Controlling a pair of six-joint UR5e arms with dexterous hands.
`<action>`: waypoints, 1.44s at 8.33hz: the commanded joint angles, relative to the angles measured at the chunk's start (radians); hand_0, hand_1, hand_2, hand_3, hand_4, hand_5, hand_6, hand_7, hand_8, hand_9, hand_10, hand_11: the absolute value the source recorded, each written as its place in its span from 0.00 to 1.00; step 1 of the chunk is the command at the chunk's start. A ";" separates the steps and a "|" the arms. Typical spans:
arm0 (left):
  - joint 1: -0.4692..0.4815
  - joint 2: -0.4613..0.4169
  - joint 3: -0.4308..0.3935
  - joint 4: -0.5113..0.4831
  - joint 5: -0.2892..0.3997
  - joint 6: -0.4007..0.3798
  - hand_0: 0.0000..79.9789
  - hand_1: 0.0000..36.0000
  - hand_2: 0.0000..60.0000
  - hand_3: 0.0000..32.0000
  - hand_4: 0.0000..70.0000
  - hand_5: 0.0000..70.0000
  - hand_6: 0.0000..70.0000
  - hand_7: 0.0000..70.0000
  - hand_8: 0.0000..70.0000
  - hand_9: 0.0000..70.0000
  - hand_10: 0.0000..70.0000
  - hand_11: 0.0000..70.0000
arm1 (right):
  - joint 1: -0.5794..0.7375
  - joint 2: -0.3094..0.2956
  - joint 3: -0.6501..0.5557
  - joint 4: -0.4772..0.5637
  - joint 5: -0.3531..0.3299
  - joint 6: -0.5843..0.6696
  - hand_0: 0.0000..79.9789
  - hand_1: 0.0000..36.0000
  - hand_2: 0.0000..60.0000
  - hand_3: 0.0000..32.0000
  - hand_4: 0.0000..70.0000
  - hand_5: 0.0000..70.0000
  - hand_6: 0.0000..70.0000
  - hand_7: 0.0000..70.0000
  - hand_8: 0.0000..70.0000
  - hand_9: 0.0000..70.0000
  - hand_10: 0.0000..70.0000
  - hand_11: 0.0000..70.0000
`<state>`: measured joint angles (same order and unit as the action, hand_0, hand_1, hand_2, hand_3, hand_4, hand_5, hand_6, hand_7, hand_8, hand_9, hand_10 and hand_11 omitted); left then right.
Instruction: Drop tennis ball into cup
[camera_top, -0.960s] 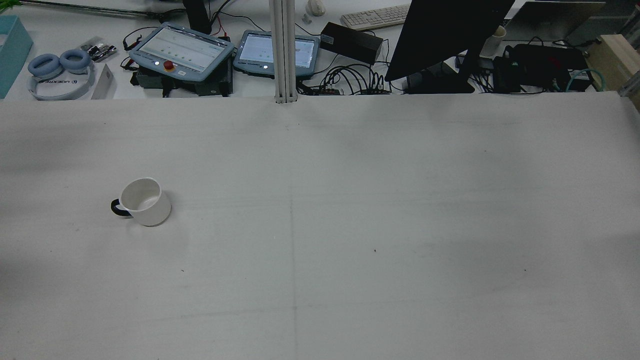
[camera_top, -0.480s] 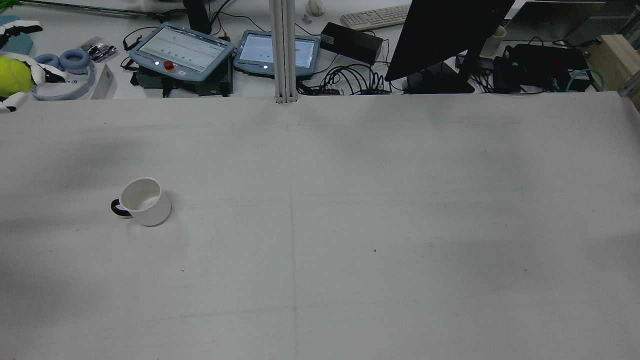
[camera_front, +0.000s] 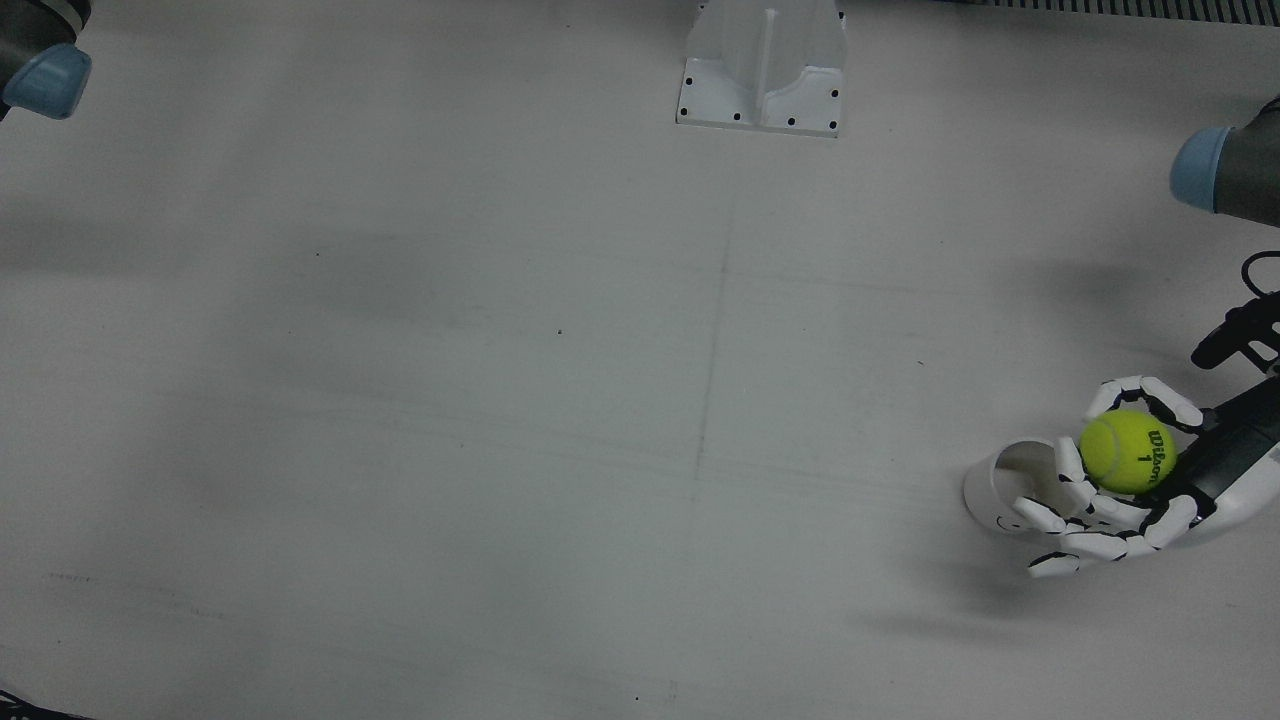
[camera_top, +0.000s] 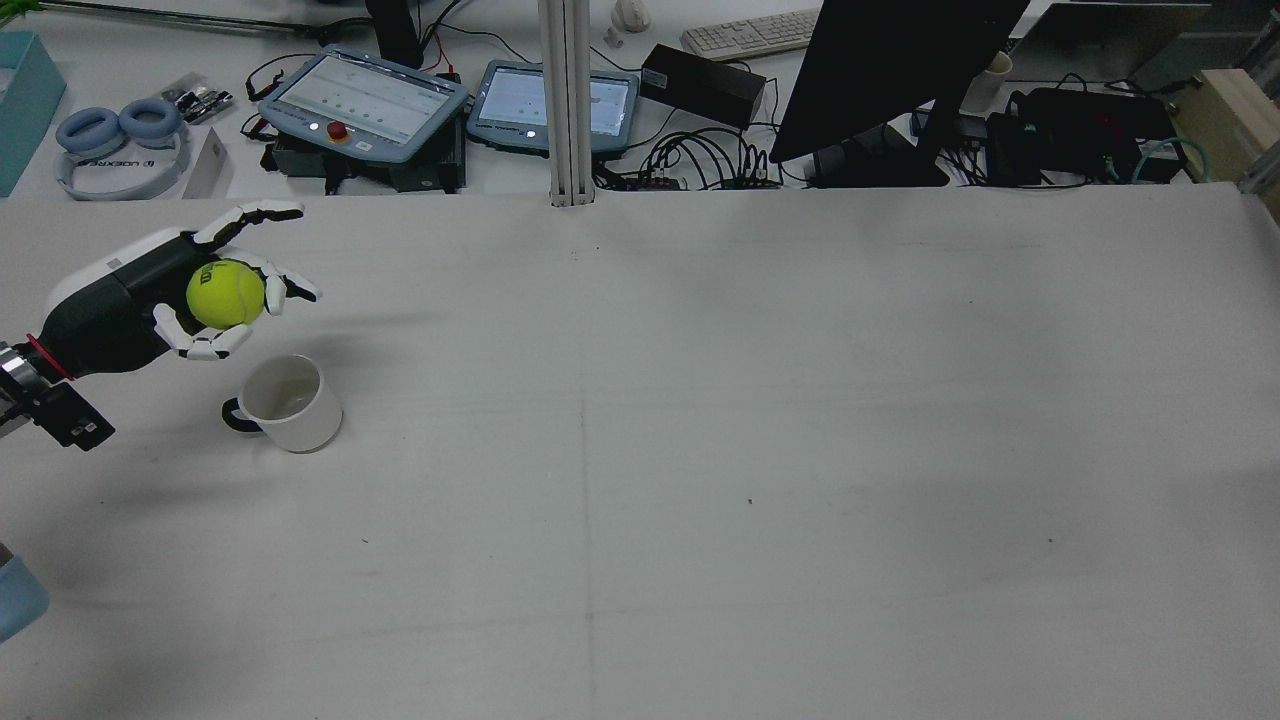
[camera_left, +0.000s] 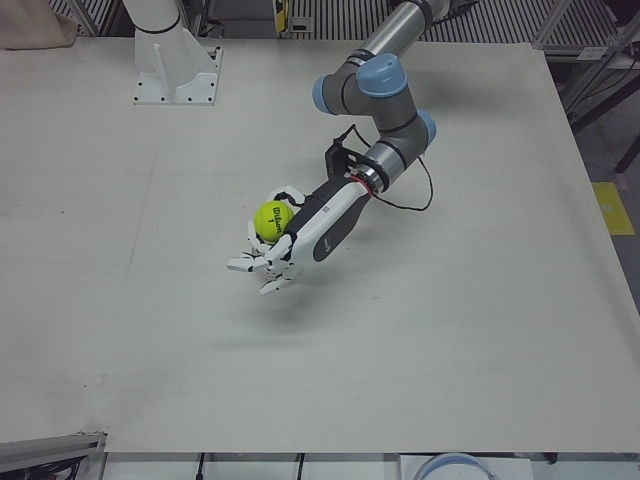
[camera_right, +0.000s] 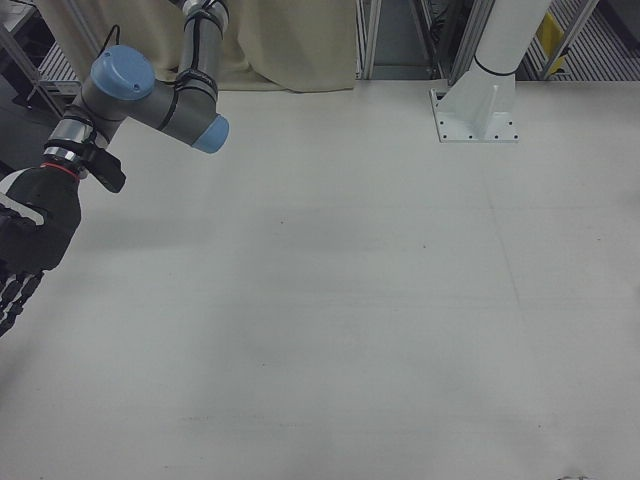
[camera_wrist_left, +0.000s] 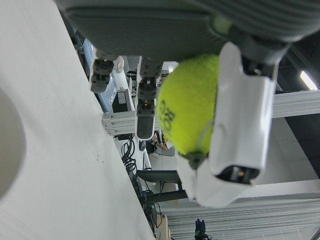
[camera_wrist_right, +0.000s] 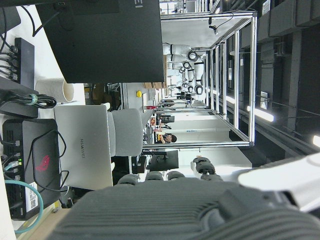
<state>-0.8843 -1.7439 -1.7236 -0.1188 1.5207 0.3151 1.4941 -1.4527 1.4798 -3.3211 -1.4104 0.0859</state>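
The white-and-black left hand (camera_top: 160, 300) has swung in from the table's edge, fingers wrapped around the yellow-green felt tennis ball (camera_top: 225, 293), now just above the white ceramic cup (camera_top: 290, 402). Drop looks close. The dark right hand (camera_right: 25, 240) idles; fingers unclear.

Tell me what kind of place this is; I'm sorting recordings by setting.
Probably a robotics lab: a grey robot arm with blue joint caps works over a white table, two blue-framed teach pendants lie behind it, and aluminium-framed cells stand further back.
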 joint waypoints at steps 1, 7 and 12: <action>0.021 -0.020 0.058 -0.024 -0.002 0.016 1.00 1.00 0.86 0.66 0.02 0.38 0.91 0.67 0.42 0.34 0.10 0.21 | 0.000 0.000 0.000 0.000 0.001 0.000 0.00 0.00 0.00 0.00 0.00 0.00 0.00 0.00 0.00 0.00 0.00 0.00; 0.016 -0.002 0.052 -0.033 -0.004 0.027 0.60 0.55 0.52 0.91 0.00 0.17 0.33 0.07 0.10 0.00 0.04 0.09 | 0.000 0.000 0.002 0.000 -0.001 0.000 0.00 0.00 0.00 0.00 0.00 0.00 0.00 0.00 0.00 0.00 0.00 0.00; -0.409 0.009 0.042 0.077 0.028 -0.073 0.63 0.67 0.60 0.96 0.00 0.18 0.34 0.10 0.09 0.01 0.07 0.13 | 0.002 0.000 0.005 0.000 0.001 -0.003 0.00 0.00 0.00 0.00 0.00 0.00 0.00 0.00 0.00 0.00 0.00 0.00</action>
<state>-1.0611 -1.7379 -1.6917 -0.1119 1.5269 0.2678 1.4951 -1.4527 1.4842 -3.3211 -1.4101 0.0834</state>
